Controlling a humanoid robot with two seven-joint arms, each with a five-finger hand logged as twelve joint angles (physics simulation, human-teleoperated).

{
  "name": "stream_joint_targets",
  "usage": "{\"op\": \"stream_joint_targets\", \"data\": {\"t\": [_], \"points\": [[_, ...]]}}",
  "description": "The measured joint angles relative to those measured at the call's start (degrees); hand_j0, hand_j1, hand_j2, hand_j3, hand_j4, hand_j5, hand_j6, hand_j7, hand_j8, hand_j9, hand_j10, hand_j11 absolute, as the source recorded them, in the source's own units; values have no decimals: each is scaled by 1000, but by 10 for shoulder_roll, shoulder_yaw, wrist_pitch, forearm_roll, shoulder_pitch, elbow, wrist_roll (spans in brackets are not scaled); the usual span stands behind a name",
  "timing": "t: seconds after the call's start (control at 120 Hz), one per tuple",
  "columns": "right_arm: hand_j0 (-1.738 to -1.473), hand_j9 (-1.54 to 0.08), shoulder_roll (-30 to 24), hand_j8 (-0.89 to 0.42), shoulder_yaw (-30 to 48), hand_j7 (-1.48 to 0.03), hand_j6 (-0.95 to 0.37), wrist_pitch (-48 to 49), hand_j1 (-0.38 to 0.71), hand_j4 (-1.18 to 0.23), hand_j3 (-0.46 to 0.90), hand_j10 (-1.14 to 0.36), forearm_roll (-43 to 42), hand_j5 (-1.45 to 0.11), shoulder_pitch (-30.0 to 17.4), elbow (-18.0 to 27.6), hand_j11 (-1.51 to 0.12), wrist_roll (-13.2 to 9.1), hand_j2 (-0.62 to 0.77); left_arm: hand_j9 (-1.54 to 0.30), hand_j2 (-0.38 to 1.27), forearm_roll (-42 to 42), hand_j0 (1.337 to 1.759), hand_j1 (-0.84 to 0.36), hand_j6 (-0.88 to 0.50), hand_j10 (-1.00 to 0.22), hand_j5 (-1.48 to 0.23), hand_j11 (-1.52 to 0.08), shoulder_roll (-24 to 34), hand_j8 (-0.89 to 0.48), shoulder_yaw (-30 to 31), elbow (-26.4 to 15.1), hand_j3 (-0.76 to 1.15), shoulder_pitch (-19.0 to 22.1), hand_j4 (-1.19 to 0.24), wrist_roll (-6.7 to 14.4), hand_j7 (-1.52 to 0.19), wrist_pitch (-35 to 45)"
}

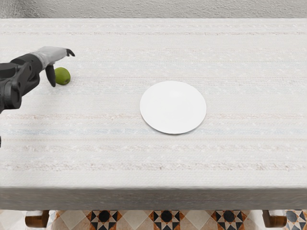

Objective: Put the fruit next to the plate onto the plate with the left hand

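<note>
The left hand (pixel 53 60), fingers spread and empty, hovers beside the fruit (pixel 63 75), well apart from the plate (pixel 172 107).

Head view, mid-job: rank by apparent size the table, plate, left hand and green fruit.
Largest to smallest:
1. table
2. plate
3. left hand
4. green fruit
Hand and fruit lie side by side, so that comparison holds.
</note>
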Motion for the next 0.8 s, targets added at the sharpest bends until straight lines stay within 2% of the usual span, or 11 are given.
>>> {"op": "stream_joint_targets", "data": {"t": [0.158, 0.333, 0.417, 0.508, 0.708, 0.8], "points": [[-1658, 0, 0, 0, 0, 0, 0, 0, -349, 0, 0, 0, 0, 0, 0, 0, 0, 0, 0, -353, 56, 11, 1658, 25, -276, -274, -353, -353, -7, -275, 1, 4, 0, 13, -275, 1, -353, 0], [-1658, 0, 0, 0, 0, 0, 0, 0, -349, 0, 0, 0, 0, 0, 0, 0, 0, 0, 0, -416, 66, 23, 1658, -33, -323, -322, -416, -416, -13, -323, 1, 4, 0, 22, -323, 17, -416, 0], [-1658, 0, 0, 0, 0, 0, 0, 0, -349, 0, 0, 0, 0, 0, 0, 0, 0, 0, 0, -435, 71, 26, 1658, -49, -346, -339, -427, -435, -13, -266, 1, 4, 0, 25, -346, 19, -427, 0], [-1658, 0, 0, 0, 0, 0, 0, 0, -349, 0, 0, 0, 0, 0, 0, 0, 0, 0, 0, -449, 76, 28, 1658, -58, -301, -355, -422, -448, -12, -215, 1, 4, 0, 30, -377, 20, -427, 1], [-1658, 0, 0, 0, 0, 0, 0, 0, -349, 0, 0, 0, 0, 0, 0, 0, 0, 0, 0, -494, 88, 43, 1658, -97, -272, -396, -449, -495, -12, -207, 0, 4, 0, 30, -433, 21, -461, 0], [-1658, 0, 0, 0, 0, 0, 0, 0, -349, 0, 0, 0, 0, 0, 0, 0, 0, 0, 0, -518, 105, 46, 1658, -124, -228, -338, -441, -536, -13, -160, -1, 5, 0, 30, -513, 21, -474, -7]]}}
